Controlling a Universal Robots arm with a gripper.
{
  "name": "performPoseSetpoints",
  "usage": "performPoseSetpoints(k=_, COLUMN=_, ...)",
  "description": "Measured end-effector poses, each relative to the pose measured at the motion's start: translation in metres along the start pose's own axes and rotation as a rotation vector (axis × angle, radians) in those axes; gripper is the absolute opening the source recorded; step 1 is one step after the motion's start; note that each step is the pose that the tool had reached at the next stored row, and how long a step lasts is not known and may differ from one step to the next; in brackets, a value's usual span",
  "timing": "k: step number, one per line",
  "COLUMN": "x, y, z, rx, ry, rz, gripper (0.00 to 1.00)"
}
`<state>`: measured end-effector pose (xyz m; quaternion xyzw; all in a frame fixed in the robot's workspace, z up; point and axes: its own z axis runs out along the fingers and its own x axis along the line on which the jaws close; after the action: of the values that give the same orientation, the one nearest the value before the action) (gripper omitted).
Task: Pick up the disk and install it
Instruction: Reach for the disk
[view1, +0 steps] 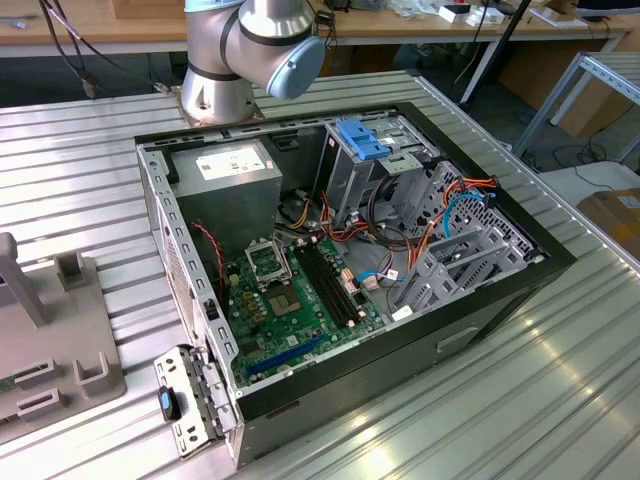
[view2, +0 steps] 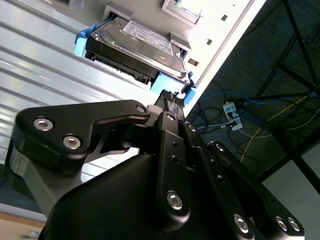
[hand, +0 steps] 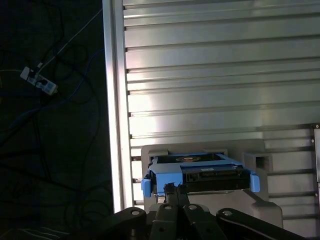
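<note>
Ribbed metal worktop (hand: 210, 75) is shown in the first wrist view carrying a grey holder (hand: 240, 202) with the disk (hand: 207, 179) seated in it, the hand (hand: 170, 189) poised just beside it, its fingers shut on nothing.

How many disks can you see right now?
1. The disk lies in a grey holder on the table, in both wrist views. More may be hidden inside the case.

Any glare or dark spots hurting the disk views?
Exterior view: glare streaks on the table at the exterior view's right. First wrist view: bright band across the table, disk in shadow. Second wrist view: disk top well lit, gripper dark.
</note>
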<state>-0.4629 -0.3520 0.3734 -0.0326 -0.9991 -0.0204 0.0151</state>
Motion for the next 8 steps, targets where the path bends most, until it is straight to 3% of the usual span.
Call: performPoseSetpoints(k=8, x=-0.0002, y=-0.0001, z=0.0044, rx=0.0, ry=0.0, rz=0.0, gripper=0.11)
